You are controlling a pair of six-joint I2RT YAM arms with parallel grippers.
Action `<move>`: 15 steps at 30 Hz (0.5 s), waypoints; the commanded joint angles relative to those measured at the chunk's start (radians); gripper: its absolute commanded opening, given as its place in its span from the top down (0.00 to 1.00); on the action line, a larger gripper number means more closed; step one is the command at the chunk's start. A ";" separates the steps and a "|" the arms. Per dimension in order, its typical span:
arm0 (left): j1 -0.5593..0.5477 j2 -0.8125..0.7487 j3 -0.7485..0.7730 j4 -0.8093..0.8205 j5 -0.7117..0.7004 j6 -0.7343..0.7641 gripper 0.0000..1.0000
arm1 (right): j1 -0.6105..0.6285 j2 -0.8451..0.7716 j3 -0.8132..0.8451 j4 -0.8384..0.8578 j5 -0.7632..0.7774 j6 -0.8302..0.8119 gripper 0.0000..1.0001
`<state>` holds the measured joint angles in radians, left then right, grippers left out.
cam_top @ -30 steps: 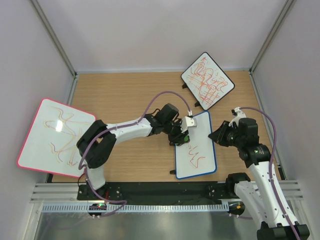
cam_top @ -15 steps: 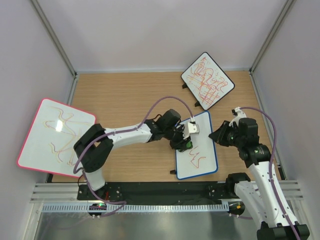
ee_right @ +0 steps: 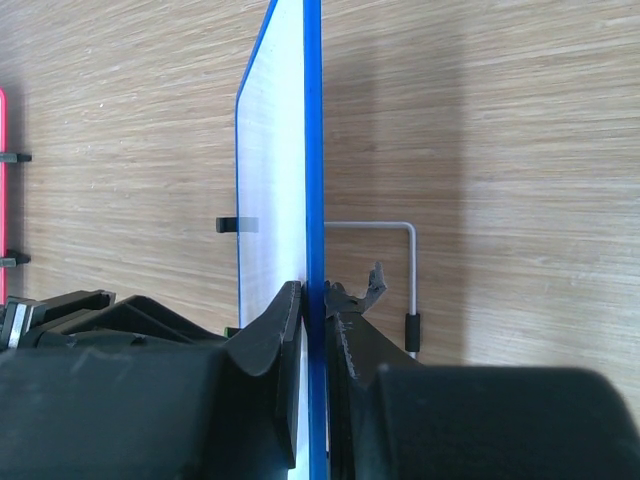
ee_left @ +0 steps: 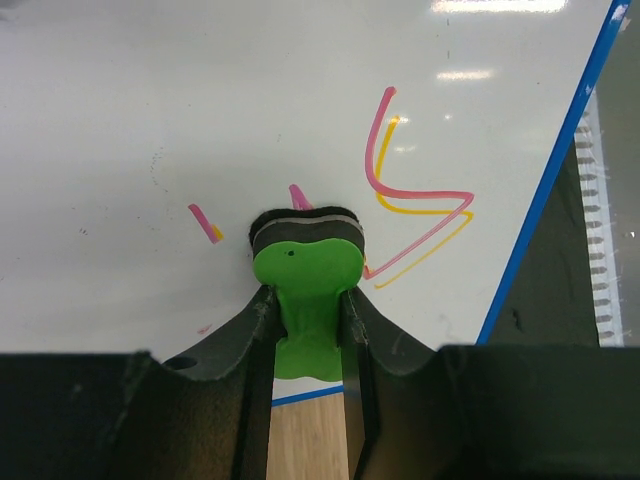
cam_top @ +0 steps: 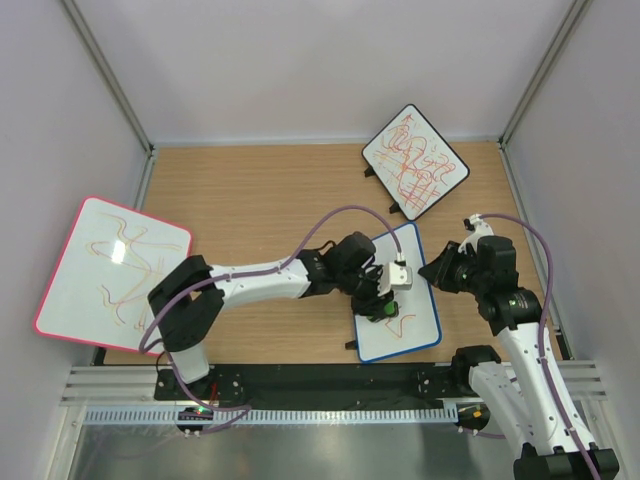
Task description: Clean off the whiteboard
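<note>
Whiteboard (ee_left: 200, 110) under eraser (ee_left: 305, 275), left arm (cam_top: 262, 281) outstretched

blue-framed whiteboard (cam_top: 415, 325), tilted, mostly clean, a few pink-orange strokes on its near half.

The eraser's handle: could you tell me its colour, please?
Bright green; the eraser shows best in the left wrist view.

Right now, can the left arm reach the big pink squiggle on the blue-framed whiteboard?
Probably yes: the left claw holds the green eraser on the blue-framed whiteboard right beside the pink squiggle, with nothing between them.
</note>
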<state>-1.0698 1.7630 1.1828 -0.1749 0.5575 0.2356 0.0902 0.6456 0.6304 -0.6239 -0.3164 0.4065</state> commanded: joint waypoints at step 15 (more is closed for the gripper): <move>0.142 0.042 -0.049 0.034 -0.082 0.073 1.00 | 0.005 -0.017 0.029 0.021 -0.018 -0.008 0.99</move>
<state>-0.9401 1.7794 1.1496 -0.1715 0.5148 0.2699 0.0902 0.6453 0.6304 -0.6147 -0.3313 0.4068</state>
